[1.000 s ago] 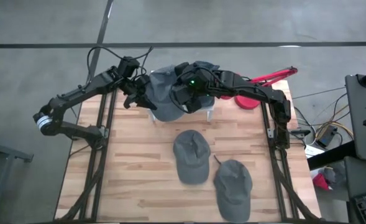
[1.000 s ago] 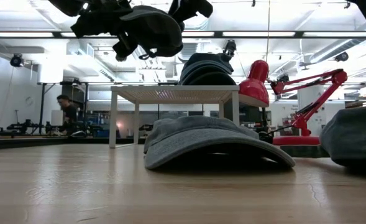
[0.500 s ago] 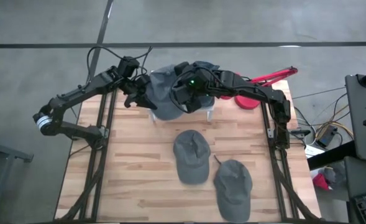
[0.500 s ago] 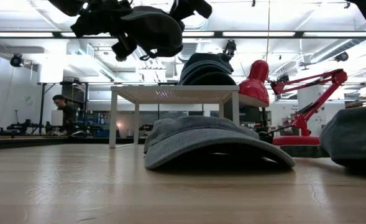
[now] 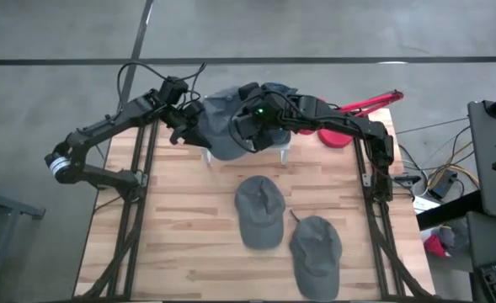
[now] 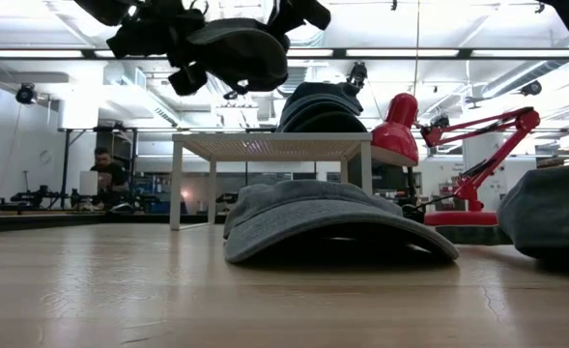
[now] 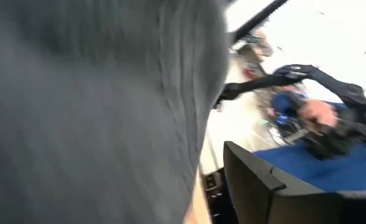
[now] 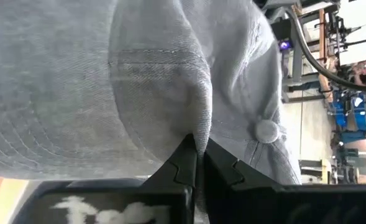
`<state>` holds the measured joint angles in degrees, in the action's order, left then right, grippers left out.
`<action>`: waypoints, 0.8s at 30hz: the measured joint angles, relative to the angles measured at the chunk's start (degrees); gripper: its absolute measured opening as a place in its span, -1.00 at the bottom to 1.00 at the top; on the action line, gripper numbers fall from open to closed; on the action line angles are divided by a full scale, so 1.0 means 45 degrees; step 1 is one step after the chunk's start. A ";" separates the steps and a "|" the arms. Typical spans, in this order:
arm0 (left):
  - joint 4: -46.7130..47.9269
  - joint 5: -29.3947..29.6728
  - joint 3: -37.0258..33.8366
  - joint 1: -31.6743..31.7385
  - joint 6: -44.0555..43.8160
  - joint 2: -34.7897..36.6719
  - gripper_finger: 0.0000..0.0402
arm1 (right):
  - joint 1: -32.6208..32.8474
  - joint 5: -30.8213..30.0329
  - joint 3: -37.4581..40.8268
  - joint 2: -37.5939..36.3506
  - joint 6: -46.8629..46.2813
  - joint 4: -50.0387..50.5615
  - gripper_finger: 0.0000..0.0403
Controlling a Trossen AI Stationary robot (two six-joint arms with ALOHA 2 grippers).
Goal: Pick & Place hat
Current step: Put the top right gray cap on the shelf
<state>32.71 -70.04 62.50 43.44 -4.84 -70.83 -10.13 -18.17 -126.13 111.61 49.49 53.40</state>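
The soft grey denim cap (image 5: 221, 126) hangs in the air above the small white stand (image 6: 270, 148) at the far edge of the wooden worktop (image 5: 180, 244), slung between both arms. It looks light and limp, so it should sag and fold wherever it is unsupported; a pinch on a fold of the crown, or on the stiffer brim, seems the surest hold. The right claw (image 8: 198, 163) is pressed together on a ridge of the cap's cloth (near the top button). The left claw (image 5: 183, 128) sits against the cap's other side; it is opening to let go. Two more grey caps (image 5: 258, 210) lie on the worktop nearer the front.
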 joint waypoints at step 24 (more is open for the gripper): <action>0.4760 0.5454 0.0000 0.0763 0.1405 0.1248 -0.37 | -0.0001 -0.0400 -0.0005 -0.0020 -0.1053 -0.1315 -0.96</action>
<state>54.13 -45.50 62.50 46.87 1.48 -65.21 -10.14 -19.98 -126.15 111.53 44.75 47.48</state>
